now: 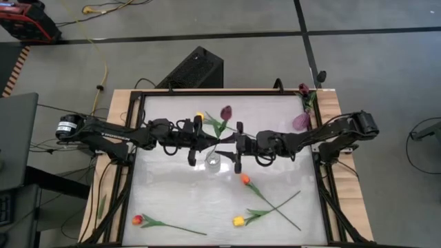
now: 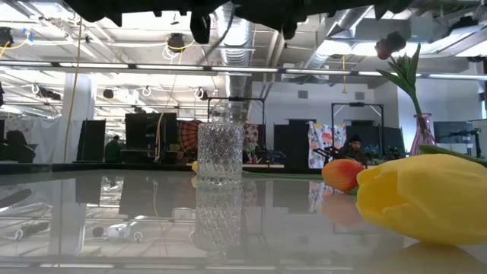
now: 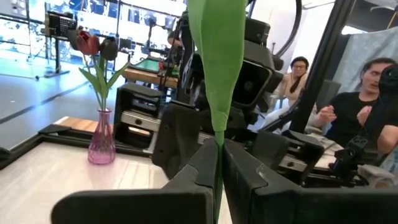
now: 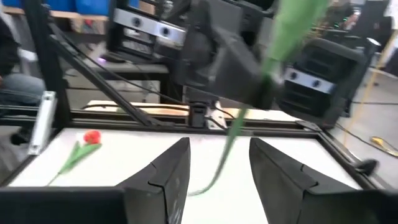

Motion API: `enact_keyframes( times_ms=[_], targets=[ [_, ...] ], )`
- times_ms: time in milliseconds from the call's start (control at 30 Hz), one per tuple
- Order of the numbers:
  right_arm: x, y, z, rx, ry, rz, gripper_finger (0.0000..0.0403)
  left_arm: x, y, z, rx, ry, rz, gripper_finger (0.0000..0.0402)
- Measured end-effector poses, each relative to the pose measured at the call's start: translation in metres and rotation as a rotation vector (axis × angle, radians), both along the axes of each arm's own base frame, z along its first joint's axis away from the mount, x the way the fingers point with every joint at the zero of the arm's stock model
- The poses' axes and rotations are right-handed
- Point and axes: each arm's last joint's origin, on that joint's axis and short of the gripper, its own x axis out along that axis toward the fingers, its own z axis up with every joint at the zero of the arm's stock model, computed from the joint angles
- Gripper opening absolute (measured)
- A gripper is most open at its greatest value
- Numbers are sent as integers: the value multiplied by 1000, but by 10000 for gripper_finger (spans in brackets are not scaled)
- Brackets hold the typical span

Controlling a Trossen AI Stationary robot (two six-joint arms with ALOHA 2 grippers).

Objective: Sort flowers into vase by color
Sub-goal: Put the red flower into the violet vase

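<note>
Sorting barely under way: two tulips in the pink vase [image 1: 301, 122].
Left gripper [image 3: 219, 163] clenched on a green stem [image 3: 217, 68] above the glass vase [image 1: 213, 162]; right gripper [image 4: 217, 165] closing on the same stem; three tulips [image 1: 245, 180] lie unsorted on the table [image 1: 179, 200].

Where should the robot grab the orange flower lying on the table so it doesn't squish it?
Grab the orange flower by its thin green stem, partway down from the head, coming straight down from above. It lies flat on the table, so the stem is open to reach, with the fingers set across it. Stay above where the yellow flower's stem crosses it.
</note>
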Motion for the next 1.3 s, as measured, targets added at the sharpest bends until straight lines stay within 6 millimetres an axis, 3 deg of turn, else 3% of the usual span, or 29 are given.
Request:
enact_keyframes(
  times_ms=[533, 933, 1000, 1133, 1300],
  targets=[
    [0, -2, 6, -2, -54, -55, 174, 0, 0, 0, 2, 0, -1, 0],
    [0, -2, 7, 5, -66, -55, 33, -1, 0, 4, 10, -35, 5, 1],
    [0, -2, 7, 5, -66, -54, 16, -1, 0, 3, 27, -35, 7, 7],
    [-2, 1, 8, 18, -53, -46, 19, 0, 0, 1, 53, -13, 2, 35],
    [-22, 4, 23, 17, 5, -55, 17, -6, 2, 2, 93, 43, 14, 87]
  ],
)
